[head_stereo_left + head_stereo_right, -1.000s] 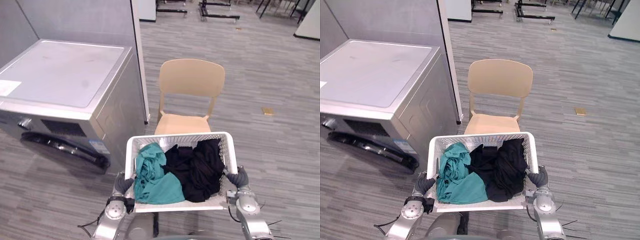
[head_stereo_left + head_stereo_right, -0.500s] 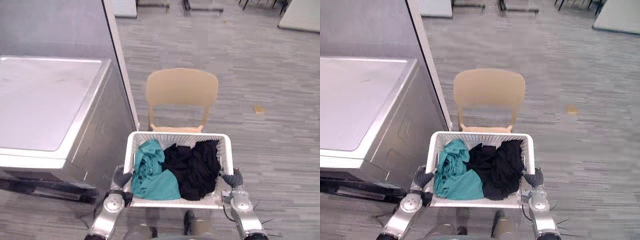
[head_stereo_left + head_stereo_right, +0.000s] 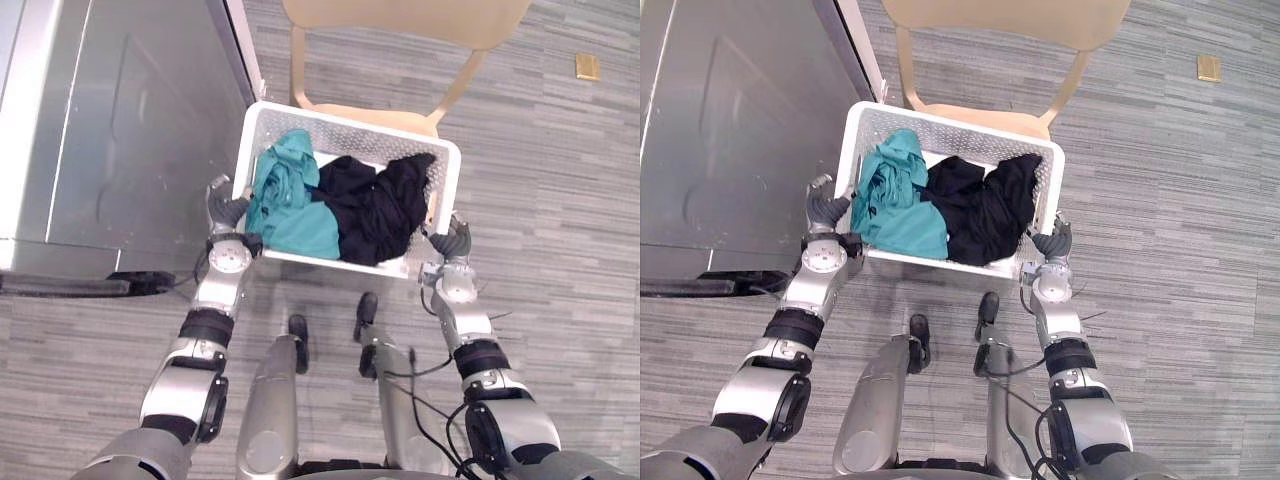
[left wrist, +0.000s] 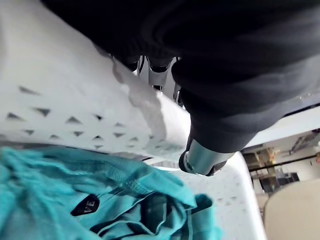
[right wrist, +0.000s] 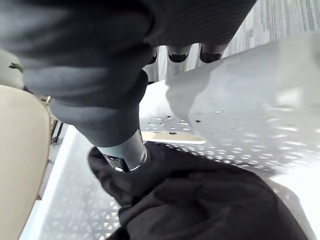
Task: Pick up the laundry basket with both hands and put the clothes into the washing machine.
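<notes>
A white perforated laundry basket (image 3: 340, 118) rests on a beige chair's seat (image 3: 370, 116), between my two hands. Inside lie a teal garment (image 3: 285, 200) on the left and black clothes (image 3: 380, 205) on the right. My left hand (image 3: 228, 212) lets go of the left rim: its thumb (image 4: 207, 155) reaches over the rim (image 4: 75, 110) and its fingers open beneath. My right hand (image 3: 452, 240) lets go of the right rim (image 5: 240, 100) the same way, thumb (image 5: 120, 145) lying inside above the black clothes (image 5: 200, 200). The grey washing machine (image 3: 120, 130) stands close on the left.
The machine's dark door (image 3: 80, 285) hangs open low at the left. The beige chair's back (image 3: 400, 20) rises just beyond the basket. A small tan object (image 3: 587, 66) lies on the grey plank floor at the far right, where there is free room.
The whole picture has tipped down, so the camera has moved. The basket stays between both hands, now seen from above with the machine's side beside it.
</notes>
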Controlling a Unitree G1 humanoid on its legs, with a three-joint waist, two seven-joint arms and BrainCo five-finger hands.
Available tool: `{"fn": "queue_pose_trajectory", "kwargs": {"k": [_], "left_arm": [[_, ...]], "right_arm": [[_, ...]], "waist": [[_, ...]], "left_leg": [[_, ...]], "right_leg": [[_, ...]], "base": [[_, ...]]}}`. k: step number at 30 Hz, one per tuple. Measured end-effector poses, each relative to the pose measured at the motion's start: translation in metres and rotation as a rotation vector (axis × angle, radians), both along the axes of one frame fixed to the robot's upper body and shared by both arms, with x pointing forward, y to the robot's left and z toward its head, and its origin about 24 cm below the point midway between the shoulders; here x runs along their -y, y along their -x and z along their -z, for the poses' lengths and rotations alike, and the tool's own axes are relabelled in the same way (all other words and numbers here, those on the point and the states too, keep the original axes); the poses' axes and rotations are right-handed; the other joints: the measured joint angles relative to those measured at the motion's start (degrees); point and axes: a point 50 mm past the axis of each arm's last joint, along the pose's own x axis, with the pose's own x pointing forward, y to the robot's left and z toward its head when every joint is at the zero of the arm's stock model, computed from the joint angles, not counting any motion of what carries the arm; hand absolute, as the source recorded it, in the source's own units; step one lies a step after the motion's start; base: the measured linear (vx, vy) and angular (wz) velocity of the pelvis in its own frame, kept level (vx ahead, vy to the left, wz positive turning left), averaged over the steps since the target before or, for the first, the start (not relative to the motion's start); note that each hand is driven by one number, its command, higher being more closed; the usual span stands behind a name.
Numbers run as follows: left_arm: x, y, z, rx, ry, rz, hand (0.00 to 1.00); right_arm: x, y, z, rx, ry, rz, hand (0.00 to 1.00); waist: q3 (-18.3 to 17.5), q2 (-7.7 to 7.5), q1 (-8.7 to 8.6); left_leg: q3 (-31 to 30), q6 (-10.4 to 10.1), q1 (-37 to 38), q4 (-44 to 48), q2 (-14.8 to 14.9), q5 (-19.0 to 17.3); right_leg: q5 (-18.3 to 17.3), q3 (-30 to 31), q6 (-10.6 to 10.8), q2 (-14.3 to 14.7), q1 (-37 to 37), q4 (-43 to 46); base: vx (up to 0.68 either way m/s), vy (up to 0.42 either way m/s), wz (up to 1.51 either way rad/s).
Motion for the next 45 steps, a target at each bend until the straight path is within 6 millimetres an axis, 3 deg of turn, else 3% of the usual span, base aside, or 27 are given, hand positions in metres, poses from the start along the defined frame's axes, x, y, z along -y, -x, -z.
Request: {"fn": "queue_pose_trajectory", "kwargs": {"k": [3,6,13,19,23,26,29,31,35,38,40,42,43,45], "left_arm": [[0.007,0.001,0.004,-0.007,0.029,0.006,0.0],[0.012,0.007,0.017,-0.031,0.056,0.012,0.0],[0.011,0.039,0.041,-0.022,0.072,0.001,0.0],[0.005,0.083,0.066,-0.02,0.093,-0.012,0.0],[-0.002,0.12,0.096,-0.11,0.109,-0.003,0.0],[-0.005,0.161,0.133,-0.262,0.161,0.02,0.0],[-0.005,0.193,0.165,-0.406,0.217,0.039,0.0],[-0.005,0.215,0.197,-0.571,0.248,0.043,0.0],[-0.007,0.253,0.237,-0.807,0.29,0.014,0.0],[-0.015,0.259,0.246,-0.871,0.29,-0.013,0.0],[-0.016,0.259,0.249,-0.897,0.274,-0.008,0.0],[-0.014,0.252,0.248,-0.891,0.252,0.012,0.0],[-0.013,0.25,0.247,-0.886,0.248,0.018,0.0],[-0.008,0.243,0.246,-0.87,0.25,0.036,0.0]], "right_arm": [[-0.004,0.001,-0.016,0.084,-0.017,-0.003,0.0],[-0.002,0.011,-0.019,0.127,-0.023,0.003,0.0],[0.013,0.054,0.012,0.098,-0.032,0.057,0.0],[0.029,0.099,0.043,0.012,0.019,0.085,0.0],[0.046,0.135,0.07,-0.106,0.05,0.1,0.0],[0.056,0.163,0.09,-0.221,0.085,0.084,0.0],[0.058,0.185,0.117,-0.355,0.068,0.062,0.0],[0.056,0.2,0.147,-0.502,0.034,0.035,0.0],[0.047,0.221,0.183,-0.688,-0.02,-0.027,0.0],[0.034,0.236,0.205,-0.816,-0.059,-0.082,0.0],[0.03,0.237,0.21,-0.846,-0.065,-0.098,0.0],[0.029,0.231,0.211,-0.847,-0.063,-0.102,0.0],[0.03,0.229,0.211,-0.846,-0.062,-0.102,0.0],[0.03,0.219,0.211,-0.84,-0.054,-0.109,0.0]], "waist": [[0.0,0.04,0.06],[0.0,0.07,0.05],[0.3,0.48,1.08],[0.3,0.64,1.33],[-0.3,0.89,1.42],[-3.8,1.61,1.48],[-7.8,1.99,1.59],[-11.4,2.71,1.62],[-14.4,3.41,1.55],[-15.5,3.17,1.62],[-15.5,3.22,1.54],[-15.5,3.24,1.46],[-15.4,3.09,1.46],[-15.4,3.01,1.52]], "left_leg": [[0.1,0.3,-0.1,-0.2,1.0,-1.2],[0.4,0.2,0.3,-0.7,1.2,-1.2],[0.6,-1.1,5.9,-4.6,0.8,-0.4],[-0.7,-2.2,12.0,-9.6,-0.4,0.5],[-1.7,-2.0,15.8,-12.8,-1.0,1.1],[-2.2,-2.0,18.7,-15.2,-1.6,1.5],[-2.6,-2.1,22.9,-17.6,-2.4,2.5],[-3.4,-2.1,25.6,-19.4,-2.5,2.5],[-4.8,-2.4,28.7,-22.1,-2.8,3.1],[-7.3,-2.9,30.2,-24.3,-3.0,4.4],[-9.6,-3.3,30.0,-24.8,-3.6,5.4],[-12.8,-5.0,27.1,-24.0,-4.6,6.7],[-12.6,-5.6,26.1,-23.8,-4.8,7.2],[-4.1,-5.4,22.4,-20.4,-2.2,6.5]], "right_leg": [[-0.1,-0.3,-0.2,0.8,-0.2,0.2],[-0.3,-0.3,-0.4,0.9,-0.2,0.7],[-1.9,-0.2,-0.9,0.8,3.2,1.4],[-3.9,-0.7,-1.1,0.5,7.6,1.1],[-5.9,-2.6,-1.0,-0.2,10.9,1.2],[-7.3,-3.1,-0.5,-0.7,12.8,1.3],[-8.9,-3.9,0.4,-1.5,16.5,1.1],[-9.1,-5.1,0.5,-1.4,19.7,-0.4],[-9.3,-6.6,0.8,-1.4,23.6,-2.5],[-9.3,-9.0,0.8,-1.6,25.9,-3.8],[-9.4,-11.3,0.9,-2.4,26.6,-3.8],[-10.2,-15.5,1.3,-4.1,26.2,-3.0],[-10.5,-17.0,1.2,-5.0,25.9,-2.4],[-10.9,-21.3,0.5,-7.7,24.8,-0.6]], "base": [[-0.08,-0.067,-0.02],[-0.06,-0.071,-0.02],[0.05,-0.049,0.02],[0.09,-0.022,0.11],[0.13,-0.009,0.25],[0.16,0.029,0.15],[0.16,0.035,0.23],[0.13,0.029,0.23],[0.04,0.015,0.25],[-0.01,-0.025,0.42],[-0.05,-0.037,0.63],[-0.08,-0.03,1.01],[-0.13,0.005,1.2],[-0.13,0.064,1.03]]}}
